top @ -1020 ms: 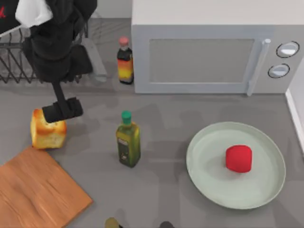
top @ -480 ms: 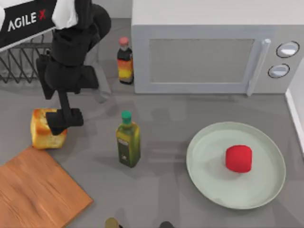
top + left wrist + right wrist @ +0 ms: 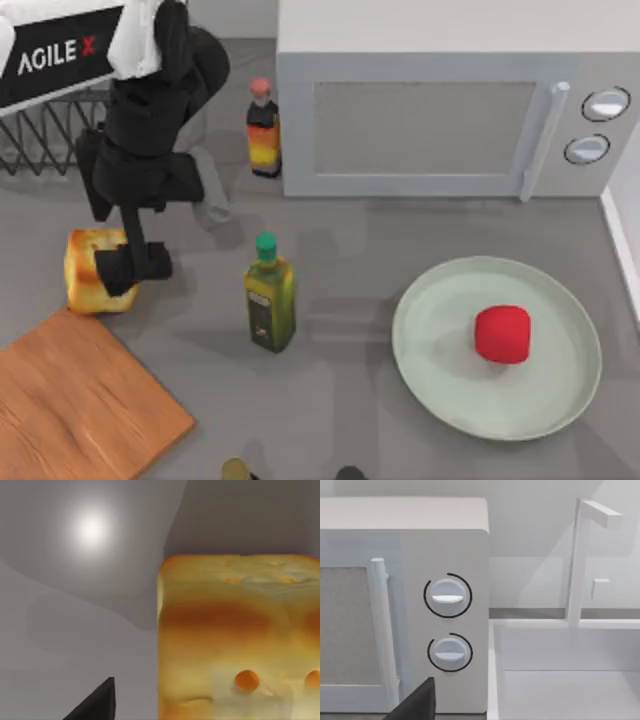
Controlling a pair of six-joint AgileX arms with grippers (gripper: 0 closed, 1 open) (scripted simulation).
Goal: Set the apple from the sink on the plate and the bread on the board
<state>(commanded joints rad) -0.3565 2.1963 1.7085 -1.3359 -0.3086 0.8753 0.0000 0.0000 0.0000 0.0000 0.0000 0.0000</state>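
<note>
The board (image 3: 80,400) lies at seven o'clock, its upper corner just beside the bread (image 3: 98,285) at nine. My left gripper (image 3: 131,265) sits on the loaf's right side; whether its jaws grip, I cannot tell. Centre both fingers across the crust before lifting. The olive oil bottle (image 3: 270,305) stands near. Apple (image 3: 502,333) rests on the plate (image 3: 430,350) at four.

Grey countertop (image 3: 400,240), white microwave (image 3: 440,110) behind — sink (image 3: 570,680), pale wall (image 3: 530,520)
</note>
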